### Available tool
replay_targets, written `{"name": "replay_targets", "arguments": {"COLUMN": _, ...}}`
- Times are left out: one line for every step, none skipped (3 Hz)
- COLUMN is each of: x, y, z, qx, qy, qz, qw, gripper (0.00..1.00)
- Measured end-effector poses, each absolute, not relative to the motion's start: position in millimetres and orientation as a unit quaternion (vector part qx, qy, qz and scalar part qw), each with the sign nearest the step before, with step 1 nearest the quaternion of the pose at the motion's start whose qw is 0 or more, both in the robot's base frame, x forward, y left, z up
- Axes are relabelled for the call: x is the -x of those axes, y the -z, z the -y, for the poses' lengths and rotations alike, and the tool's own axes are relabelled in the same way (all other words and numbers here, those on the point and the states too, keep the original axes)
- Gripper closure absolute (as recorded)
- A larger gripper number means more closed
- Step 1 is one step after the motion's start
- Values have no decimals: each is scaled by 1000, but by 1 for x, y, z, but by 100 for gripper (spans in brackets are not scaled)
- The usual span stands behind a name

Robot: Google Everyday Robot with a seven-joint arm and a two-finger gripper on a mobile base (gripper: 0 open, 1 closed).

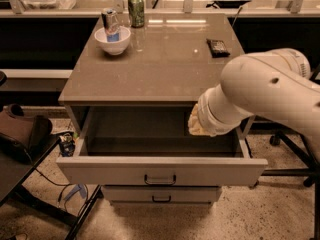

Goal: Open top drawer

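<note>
Shows the top drawer [160, 170] pulled well out below the counter's [155, 69] front edge, dark handle [160, 180] at mid-front. Puts the gripper [194, 126] above the drawer's right side, just under the front edge toward the right corner, mostly hidden by the white arm [265, 94]; cannot tell whether clenched or released.

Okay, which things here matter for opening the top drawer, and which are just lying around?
Belongs to the job: top drawer, pulled out; its handle; end effector, above the open drawer's right side.

Just lying about: white bowl holding a silver can; green can; small dark object on the tabletop; lower drawer, shut.
</note>
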State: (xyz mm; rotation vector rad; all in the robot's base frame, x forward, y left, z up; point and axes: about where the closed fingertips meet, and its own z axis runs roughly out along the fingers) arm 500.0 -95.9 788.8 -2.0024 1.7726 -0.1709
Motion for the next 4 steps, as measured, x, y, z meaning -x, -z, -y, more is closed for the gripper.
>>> {"name": "replay_targets", "arguments": {"x": -516, "y": -757, "z": 100, "qx": 728, "qy": 54, "qz": -649, "qw": 214, "gripper": 100}}
{"name": "replay_targets", "arguments": {"x": -526, "y": -727, "z": 102, "qx": 724, "qy": 49, "qz": -659, "qw": 197, "gripper": 100}}
{"name": "replay_targets", "arguments": {"x": -538, "y": -692, "z": 97, "qx": 721, "qy": 42, "qz": -667, "qw": 182, "gripper": 100}}
{"name": "replay_targets", "arguments": {"x": -538, "y": -689, "z": 97, "qx": 721, "qy": 41, "qz": -668, "qw": 180, "gripper": 100}}
